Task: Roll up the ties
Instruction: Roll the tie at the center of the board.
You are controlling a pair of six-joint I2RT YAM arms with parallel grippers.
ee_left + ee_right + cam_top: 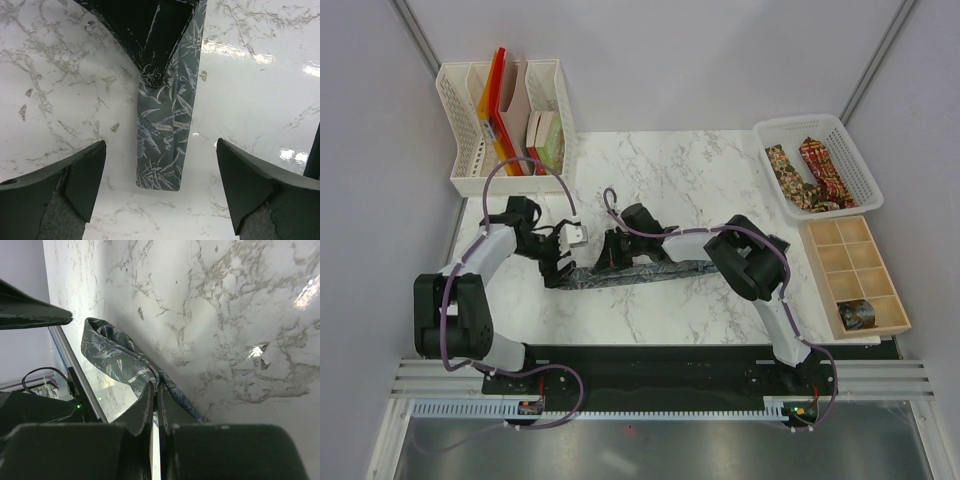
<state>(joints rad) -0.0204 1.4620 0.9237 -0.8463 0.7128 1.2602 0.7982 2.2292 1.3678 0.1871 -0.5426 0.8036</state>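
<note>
The tie point(167, 125) between the fingers point(85, 175) of the left pincer point(160, 145) is grey-green with pale, thin leaf strokes. The fingers are black. The table point(260, 110) around the pincer is white marble with grey veins.

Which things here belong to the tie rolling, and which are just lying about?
In the job: grey-green tie, pinched by the right gripper; open left gripper over its end; brown-gold tie and red tie in the white basket; wooden tray holding what looks like a rolled tie.
Lying about: white file rack with folders.
</note>
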